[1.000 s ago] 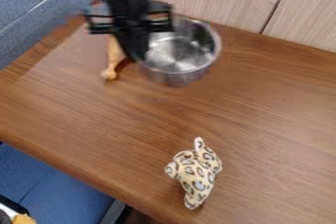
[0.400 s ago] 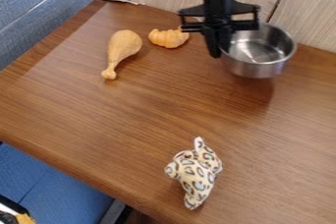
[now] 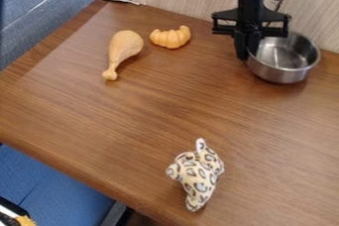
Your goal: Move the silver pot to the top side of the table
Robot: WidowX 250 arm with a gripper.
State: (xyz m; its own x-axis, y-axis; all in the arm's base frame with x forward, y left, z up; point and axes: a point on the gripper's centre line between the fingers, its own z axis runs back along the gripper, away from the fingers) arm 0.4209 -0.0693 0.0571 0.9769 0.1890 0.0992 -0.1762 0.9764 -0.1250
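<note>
One black claw (image 3: 246, 54) hangs straight down, closed on the rim of the silver pot (image 3: 279, 75).

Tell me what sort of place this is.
Probably a lab or office corner set up for robot trials: a robot gripper over a wooden table, with a toy drumstick and a spotted plush animal.
</note>
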